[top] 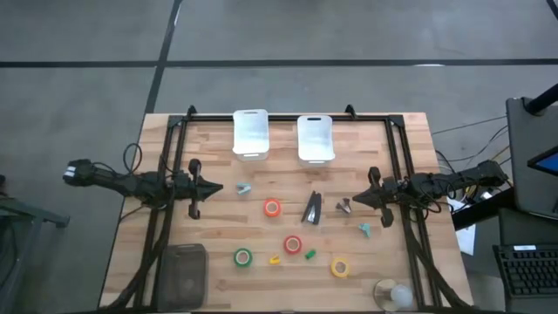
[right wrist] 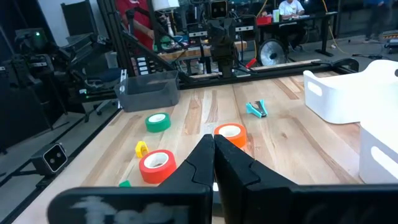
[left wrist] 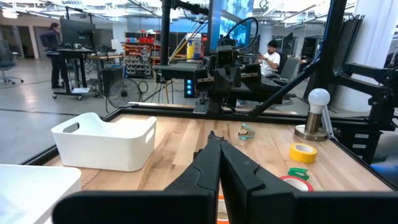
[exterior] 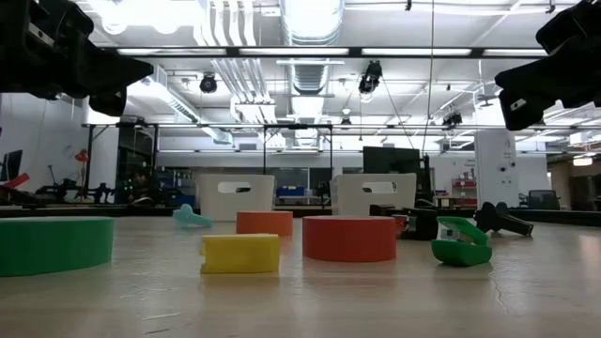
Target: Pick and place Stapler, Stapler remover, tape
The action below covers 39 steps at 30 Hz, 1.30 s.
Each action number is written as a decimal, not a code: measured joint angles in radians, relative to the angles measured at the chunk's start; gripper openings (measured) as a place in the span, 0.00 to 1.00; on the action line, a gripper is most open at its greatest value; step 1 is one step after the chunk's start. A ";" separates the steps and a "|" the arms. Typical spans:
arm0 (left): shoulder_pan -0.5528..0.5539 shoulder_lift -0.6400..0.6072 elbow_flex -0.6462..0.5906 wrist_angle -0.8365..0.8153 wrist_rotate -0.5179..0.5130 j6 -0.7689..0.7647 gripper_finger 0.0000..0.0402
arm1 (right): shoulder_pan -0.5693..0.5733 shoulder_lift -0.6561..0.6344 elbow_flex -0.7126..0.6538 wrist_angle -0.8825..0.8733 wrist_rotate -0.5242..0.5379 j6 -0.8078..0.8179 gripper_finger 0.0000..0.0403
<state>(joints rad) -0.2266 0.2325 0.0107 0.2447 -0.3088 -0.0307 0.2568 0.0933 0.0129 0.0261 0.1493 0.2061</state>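
Note:
The black stapler (top: 313, 208) lies mid-table. Around it lie the orange-red tape (top: 272, 208), the red tape (top: 293, 245), the green tape (top: 242, 257) and the yellow tape (top: 340, 267). A teal staple remover (top: 243, 188) sits left of centre, a second teal one (top: 364, 229) to the right, and a grey one (top: 345, 207) beside the stapler. My left gripper (top: 219, 187) is shut and hovers left of the teal remover. My right gripper (top: 351, 201) is shut and hovers just right of the grey remover. In the low view both grippers hang well above the table.
Two white bins (top: 250, 133) (top: 316, 138) stand at the far edge. A grey container (top: 183, 270) sits at the near left corner and a bulb on a round base (top: 394, 295) at the near right. Small yellow (top: 275, 259) and green (top: 309, 254) bits lie among the rolls. People work beyond the table.

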 joint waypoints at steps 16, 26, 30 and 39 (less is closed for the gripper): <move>0.000 0.000 0.000 0.000 0.000 0.000 0.03 | 0.000 0.000 0.000 0.006 0.005 0.000 0.02; 0.000 0.000 0.000 0.000 0.000 0.000 0.03 | 0.000 0.000 0.000 0.065 0.007 0.137 0.02; 0.000 0.000 0.000 0.000 0.000 0.000 0.03 | 0.000 0.001 0.000 0.117 0.041 0.186 0.02; 0.000 0.000 0.000 0.000 0.000 0.000 0.03 | 0.000 0.043 0.000 0.287 -0.073 0.295 0.02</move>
<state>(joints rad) -0.2268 0.2326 0.0105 0.2451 -0.3085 -0.0307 0.2573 0.1361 0.0130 0.3127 0.0766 0.5007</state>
